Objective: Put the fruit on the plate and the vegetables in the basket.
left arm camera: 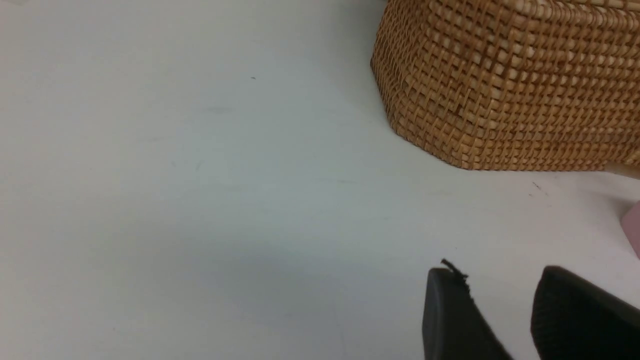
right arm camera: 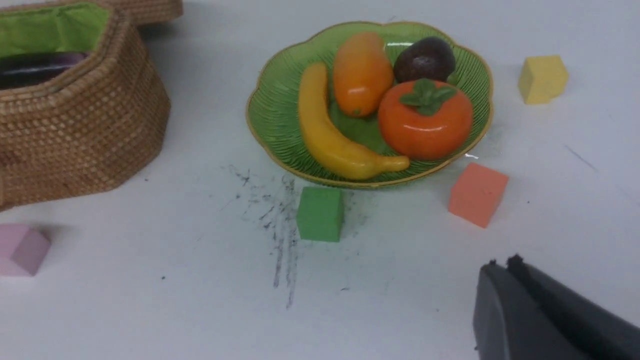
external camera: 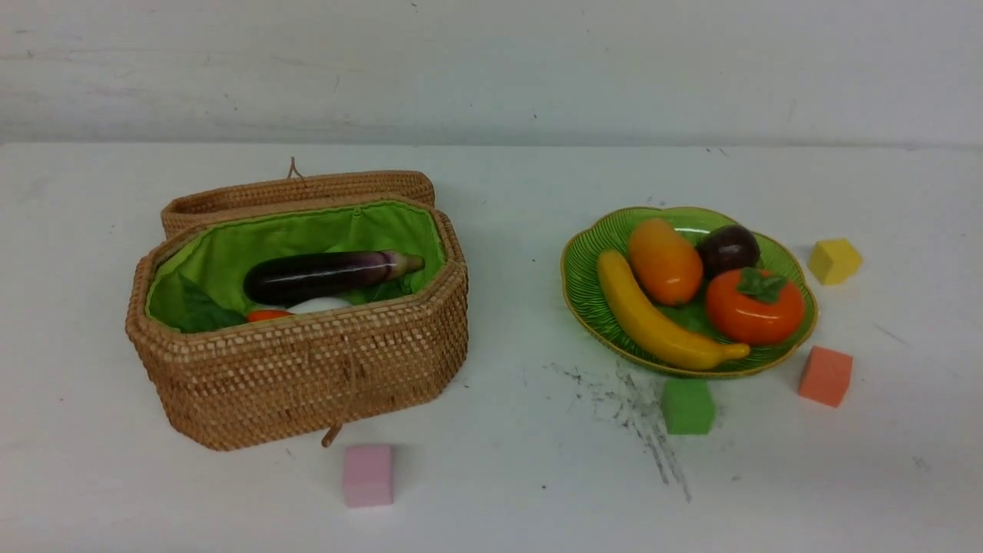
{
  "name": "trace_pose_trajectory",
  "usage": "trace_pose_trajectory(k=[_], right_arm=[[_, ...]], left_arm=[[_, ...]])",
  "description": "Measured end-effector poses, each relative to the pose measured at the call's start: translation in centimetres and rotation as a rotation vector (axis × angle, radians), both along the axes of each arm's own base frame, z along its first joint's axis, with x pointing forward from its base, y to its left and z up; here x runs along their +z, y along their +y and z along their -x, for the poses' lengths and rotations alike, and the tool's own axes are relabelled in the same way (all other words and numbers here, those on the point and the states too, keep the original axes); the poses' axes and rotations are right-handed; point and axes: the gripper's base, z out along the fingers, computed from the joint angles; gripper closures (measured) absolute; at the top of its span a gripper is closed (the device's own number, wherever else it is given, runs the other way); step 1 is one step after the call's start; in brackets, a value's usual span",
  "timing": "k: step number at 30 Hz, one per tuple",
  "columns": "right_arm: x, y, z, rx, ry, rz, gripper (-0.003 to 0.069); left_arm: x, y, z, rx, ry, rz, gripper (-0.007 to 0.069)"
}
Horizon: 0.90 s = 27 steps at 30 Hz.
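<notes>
With fruit [external camera: 665, 261] on the plate [external camera: 581, 296] and vegetables [external camera: 330, 275] in the basket [external camera: 307, 376], I hold my right claw [right arm camera: 505, 272] pressed together and empty, my left claw [left arm camera: 500, 300] partly spread, both clear of everything.

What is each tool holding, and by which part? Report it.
Nothing: the right tool is shut on nothing, and the left tool stands apart over bare table.

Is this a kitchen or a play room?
Probably neither: it looks like a robot test table. Toy fruit on a green plate, a woven basket and foam cubes like the pink one sit on a bare white tabletop.
</notes>
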Motion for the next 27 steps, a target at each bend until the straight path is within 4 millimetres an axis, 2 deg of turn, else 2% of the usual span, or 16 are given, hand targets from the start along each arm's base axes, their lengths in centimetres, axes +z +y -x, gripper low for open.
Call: trace_pose_trajectory(k=[5, 27], right_arm=[[-0.85, 0.49, 0.10, 0.042, -0.023, -0.003, 0.0667], [-0.93, 0.46, 0.63, 0.042, -0.034, -0.007, 0.0659]], left_arm=[[0.00, 0.00, 0.00, 0.000, 0.000, 0.000, 0.0386], [0.00, 0.00, 0.00, 0.000, 0.000, 0.000, 0.0386]])
